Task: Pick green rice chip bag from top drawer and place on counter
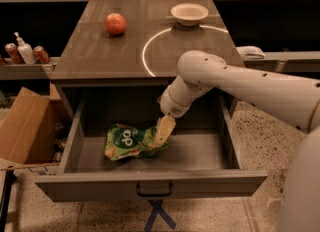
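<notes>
The green rice chip bag (131, 141) lies crumpled on the floor of the open top drawer (150, 182), left of centre. My gripper (163, 131) reaches down into the drawer from the right and sits at the bag's right end, touching or overlapping it. The counter (100, 51) with its bright curved ring line is behind and above the drawer.
A red apple (115, 24) and a white bowl (189, 13) stand on the counter at the back. A brown cardboard box (22, 126) sits on the floor to the left of the drawer. Cans and a bottle (25, 53) stand on a shelf at far left.
</notes>
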You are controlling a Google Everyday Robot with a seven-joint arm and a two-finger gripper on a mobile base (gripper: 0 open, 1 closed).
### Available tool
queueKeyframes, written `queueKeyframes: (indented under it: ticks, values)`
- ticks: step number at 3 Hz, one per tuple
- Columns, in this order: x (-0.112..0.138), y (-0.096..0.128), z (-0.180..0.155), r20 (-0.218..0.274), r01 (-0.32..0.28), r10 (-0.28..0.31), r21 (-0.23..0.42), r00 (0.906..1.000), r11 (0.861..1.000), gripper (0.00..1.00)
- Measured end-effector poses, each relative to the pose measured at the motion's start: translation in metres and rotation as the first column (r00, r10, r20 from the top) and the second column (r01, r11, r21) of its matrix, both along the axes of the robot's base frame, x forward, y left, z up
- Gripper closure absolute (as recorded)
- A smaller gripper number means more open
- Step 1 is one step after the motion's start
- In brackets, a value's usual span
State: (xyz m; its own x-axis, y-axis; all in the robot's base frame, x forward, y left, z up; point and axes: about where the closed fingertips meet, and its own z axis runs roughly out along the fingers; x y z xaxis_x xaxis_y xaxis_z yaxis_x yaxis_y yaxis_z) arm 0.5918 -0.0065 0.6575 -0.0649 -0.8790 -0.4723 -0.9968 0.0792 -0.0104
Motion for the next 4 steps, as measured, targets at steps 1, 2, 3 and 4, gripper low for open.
queueKeyframes:
  ticks: [1, 2, 3, 4]
  values:
    - [-0.009, 0.017, -0.004, 0.000, -0.009, 0.009, 0.000, 1.0000, 1.000, 0.00]
    - [-0.022, 0.027, -0.015, -0.008, -0.017, 0.017, 0.001, 0.9998, 1.000, 0.00]
    - [-0.027, 0.033, -0.029, -0.019, -0.021, 0.021, -0.007, 0.9996, 1.000, 0.00]
    - [-0.029, 0.035, -0.034, -0.011, -0.019, 0.019, -0.012, 0.9998, 1.000, 0.19]
